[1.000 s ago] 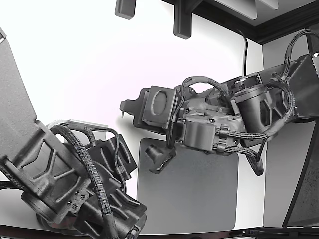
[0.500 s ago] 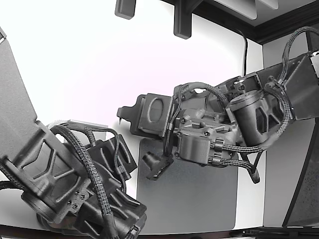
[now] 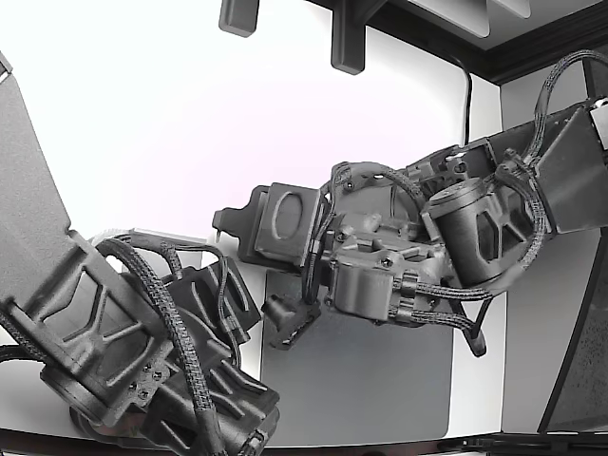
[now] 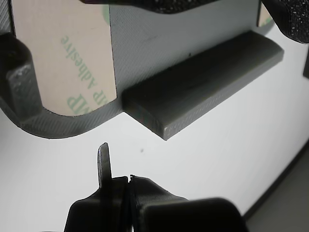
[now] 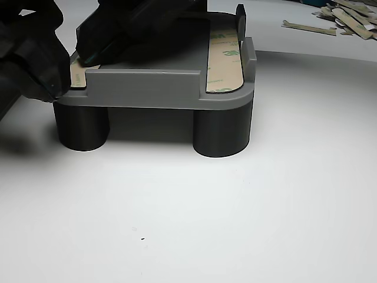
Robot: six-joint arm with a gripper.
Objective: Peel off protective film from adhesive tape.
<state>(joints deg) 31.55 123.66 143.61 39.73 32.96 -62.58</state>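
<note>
white table (image 4: 217, 159) | gripper (image 4: 126, 186) closed, empty | tape strip (image 4: 72, 53) lengthwise on grey fixture (image 4: 193, 92), end toward gripper

exterior view: looks down from high up, far off, at both arms (image 3: 399, 256) and the white table (image 3: 142, 123) | wrist view: very close, looks past the gripper (image 4: 126, 180) at the gray holder (image 4: 193, 92) | other view: low, close, side-on to the same holder (image 5: 153, 88)

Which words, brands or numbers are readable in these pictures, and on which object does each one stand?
"Adhesive": green print on the beige tape liner strip on the grey plastic part, wrist view.
"3M": green logo, partly cut off there, and again on the other beige liner strip in the other view.
Remaining green print: too blurred to read.
Exterior view: no text.
</note>
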